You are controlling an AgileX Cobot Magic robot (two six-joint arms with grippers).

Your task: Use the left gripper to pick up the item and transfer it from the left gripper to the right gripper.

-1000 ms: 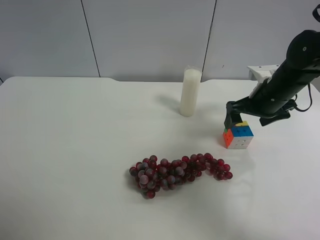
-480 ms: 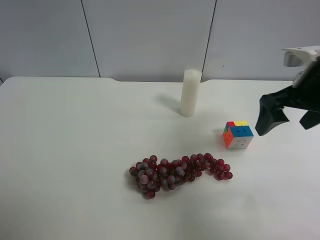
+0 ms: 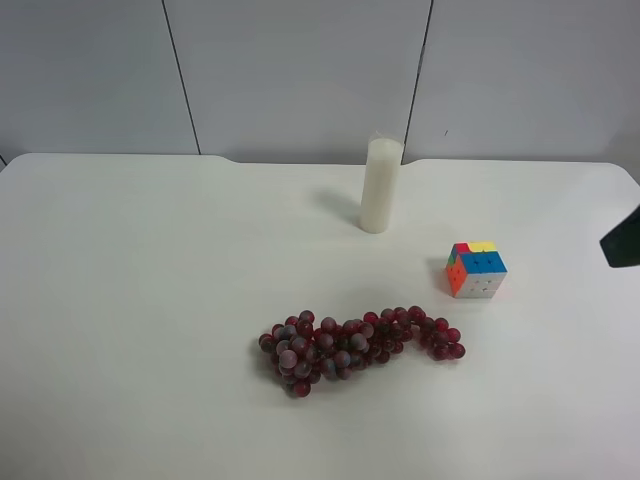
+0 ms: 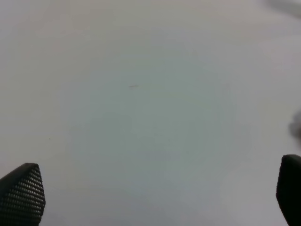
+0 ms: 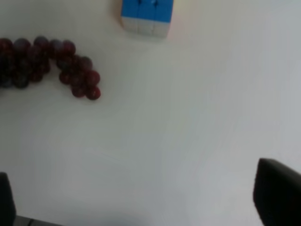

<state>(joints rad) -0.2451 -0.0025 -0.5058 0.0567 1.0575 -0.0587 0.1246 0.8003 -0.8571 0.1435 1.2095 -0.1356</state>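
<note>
A multicoloured puzzle cube [image 3: 476,270] stands free on the white table [image 3: 150,300], right of centre; its blue face also shows in the right wrist view [image 5: 146,16]. My right gripper [image 5: 141,207] is open and empty, well back from the cube. In the exterior high view only a dark tip [image 3: 622,243] of it shows at the right edge. My left gripper [image 4: 155,193] is open and empty over bare table. The left arm is out of the exterior high view.
A bunch of dark red grapes [image 3: 355,340] lies in front of the cube, also in the right wrist view [image 5: 47,61]. A tall white candle [image 3: 381,186] stands behind, near the table's far edge.
The right arm was at the cube one second ago. It has drawn away to the right, almost out of the exterior high view. The cube stays where it was.
</note>
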